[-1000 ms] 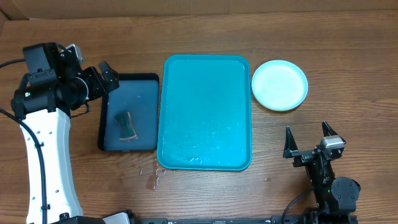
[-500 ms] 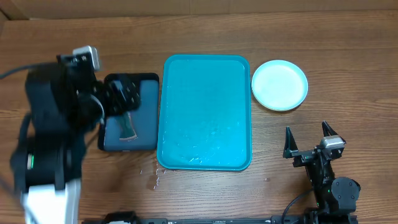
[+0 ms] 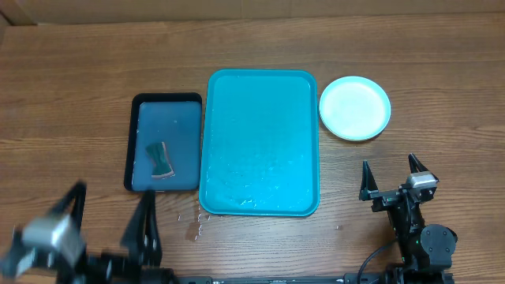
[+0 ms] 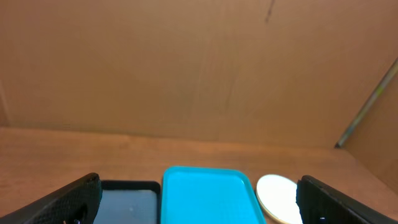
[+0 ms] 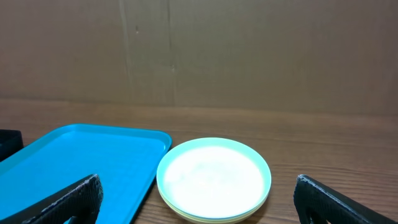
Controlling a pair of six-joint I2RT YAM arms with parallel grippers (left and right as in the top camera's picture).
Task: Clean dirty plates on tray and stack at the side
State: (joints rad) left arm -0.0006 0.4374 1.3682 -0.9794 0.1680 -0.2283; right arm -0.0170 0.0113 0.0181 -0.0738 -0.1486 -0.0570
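Observation:
The plates [image 3: 354,107] sit in a stack on the table right of the turquoise tray [image 3: 260,142]. A light blue one is on top, and a yellow-green rim shows beneath it in the right wrist view [image 5: 214,177]. No smudge shows on the top plate. The tray holds only water droplets. My left gripper [image 3: 112,196] is open and blurred, high at the front left, facing the tray [image 4: 208,196] and the plates [image 4: 278,196]. Open at the front right, my right gripper [image 3: 388,170] points at the stack with nothing between its fingers.
A smaller black tray [image 3: 163,106] lies left of the turquoise one, with a dark sponge [image 3: 160,158] in it. Water drops [image 3: 193,225] spot the wood near the turquoise tray's front left corner. A cardboard wall stands behind the table.
My left arm has swung from beside the black tray up over the table's front left edge, its gripper still open. The right arm, the plates and both trays have not moved.

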